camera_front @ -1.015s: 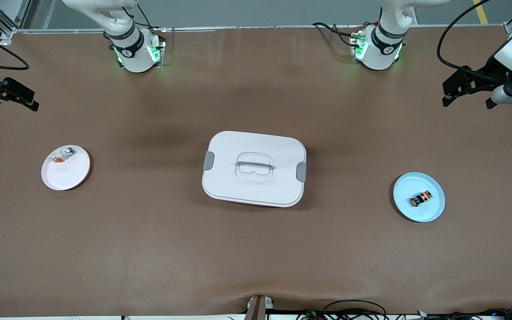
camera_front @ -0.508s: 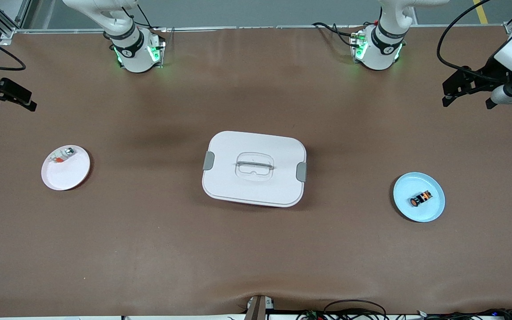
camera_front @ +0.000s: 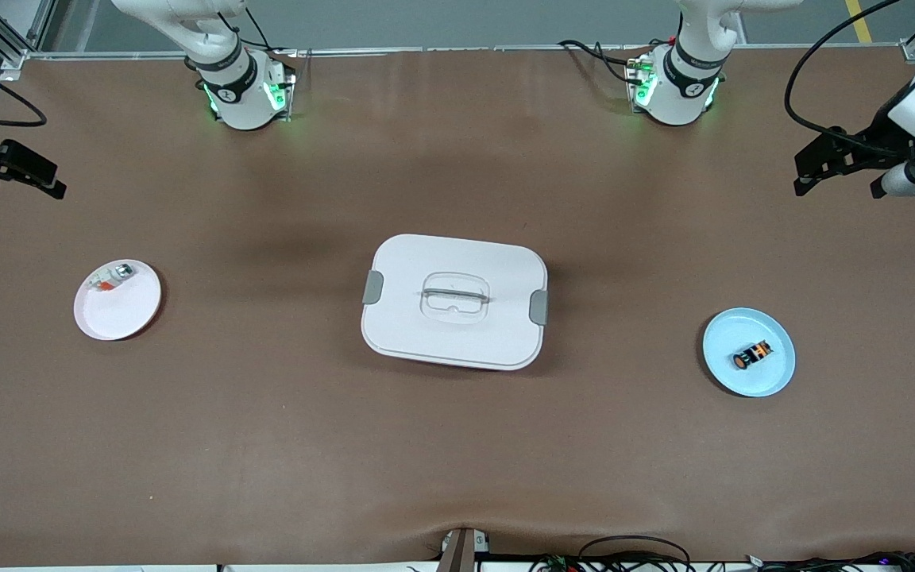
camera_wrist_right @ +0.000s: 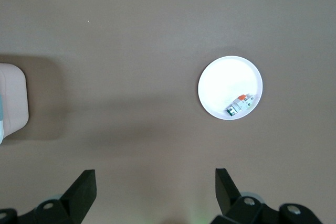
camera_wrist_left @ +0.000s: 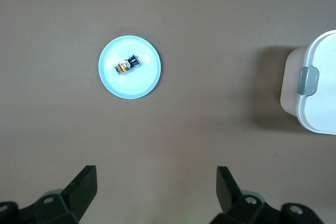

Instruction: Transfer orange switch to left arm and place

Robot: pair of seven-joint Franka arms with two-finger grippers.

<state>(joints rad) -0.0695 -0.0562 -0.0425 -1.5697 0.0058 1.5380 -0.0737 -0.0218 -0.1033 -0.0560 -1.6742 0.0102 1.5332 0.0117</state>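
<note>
The orange switch lies on its side on a light blue plate toward the left arm's end of the table. In the left wrist view the switch rests in the middle of that plate. My left gripper hovers open and empty over bare table near that end, well above the plate; its fingers stand wide apart. The white lidded box sits mid-table. My right gripper hangs open and empty over the table's edge at the right arm's end, seen wide open in its wrist view.
A white plate toward the right arm's end holds a small white-and-orange part, which also shows in the right wrist view. One grey latch of the box shows in the left wrist view. Brown table cover surrounds everything.
The left gripper has drifted slightly toward the left arm's end of the table; the right gripper has edged slightly toward its own end. Nothing on the table moved.
</note>
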